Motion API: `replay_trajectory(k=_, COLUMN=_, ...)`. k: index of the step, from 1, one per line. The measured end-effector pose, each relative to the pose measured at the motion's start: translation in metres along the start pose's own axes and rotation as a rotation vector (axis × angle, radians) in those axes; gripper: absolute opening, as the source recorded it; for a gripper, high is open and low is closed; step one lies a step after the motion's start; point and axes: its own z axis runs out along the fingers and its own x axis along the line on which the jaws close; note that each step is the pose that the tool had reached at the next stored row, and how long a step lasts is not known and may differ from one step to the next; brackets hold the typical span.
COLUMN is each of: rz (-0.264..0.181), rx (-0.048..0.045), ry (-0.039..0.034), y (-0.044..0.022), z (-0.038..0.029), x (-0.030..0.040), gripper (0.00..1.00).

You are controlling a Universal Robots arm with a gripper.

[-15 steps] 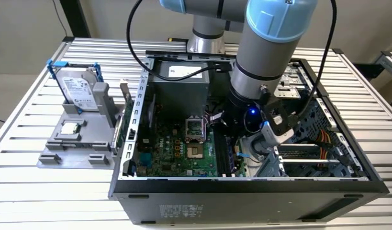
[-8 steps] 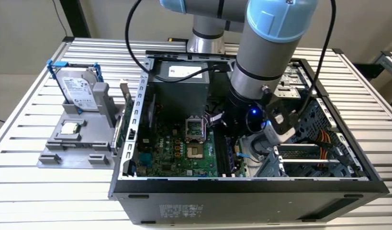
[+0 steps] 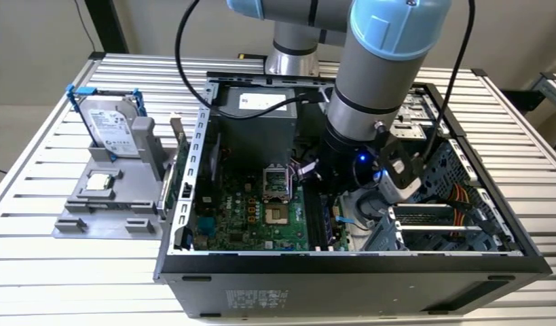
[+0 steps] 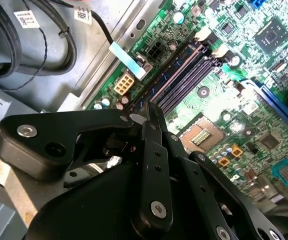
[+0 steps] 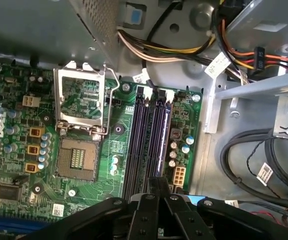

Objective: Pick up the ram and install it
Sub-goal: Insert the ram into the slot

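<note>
Exterior view, left to right: hard drive (image 3: 113,129) and processor (image 3: 98,181) in the grey holder (image 3: 106,221) beside the case's (image 3: 350,272) left wall; arm (image 3: 386,81) reaching into the case. In both wrist views the gripper (image 5: 157,181) is pinched together on the ram (image 5: 162,145), which stands in a memory slot (image 5: 138,145) at the motherboard's (image 5: 13,115) edge.

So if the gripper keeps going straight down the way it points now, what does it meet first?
Most likely the memory slots on the motherboard: in both wrist views the gripper points at them. How far above them it hangs is unclear.
</note>
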Motion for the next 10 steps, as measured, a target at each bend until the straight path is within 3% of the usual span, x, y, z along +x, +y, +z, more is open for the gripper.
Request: replay_trajectory(k=10, rz=-0.075, rx=-0.0017, ry=0.0009, y=0.0001, z=0.0, x=-0.0002, gripper=0.0)
